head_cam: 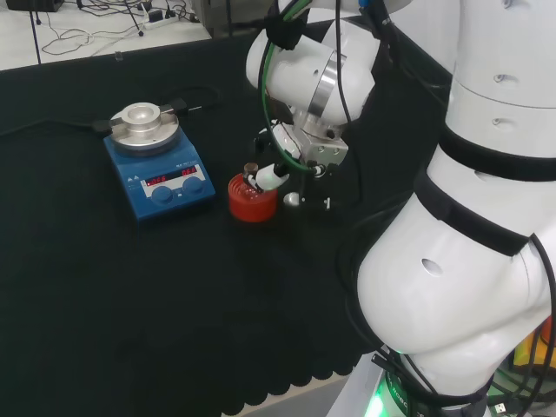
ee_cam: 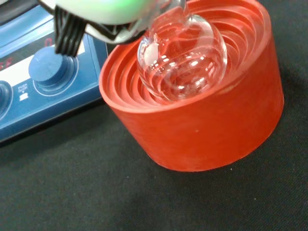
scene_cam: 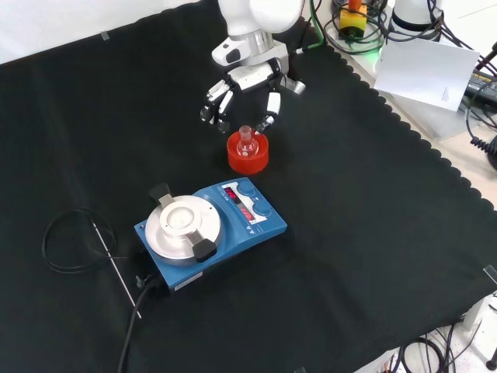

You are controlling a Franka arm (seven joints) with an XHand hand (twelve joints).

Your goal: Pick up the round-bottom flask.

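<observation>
Flask [scene_cam: 247, 141] sits upright in the red ribbed stand [scene_cam: 248, 155], neck pointing straight up, just below and between the fingers of the hand [scene_cam: 242, 87], which hang spread and downward around the neck without visibly closing on it.

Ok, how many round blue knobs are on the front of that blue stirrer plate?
2. Both sit side by side on the front panel of the blue stirrer plate: one knob nearer the red stand, the other knob beside it. None looks hidden.
</observation>
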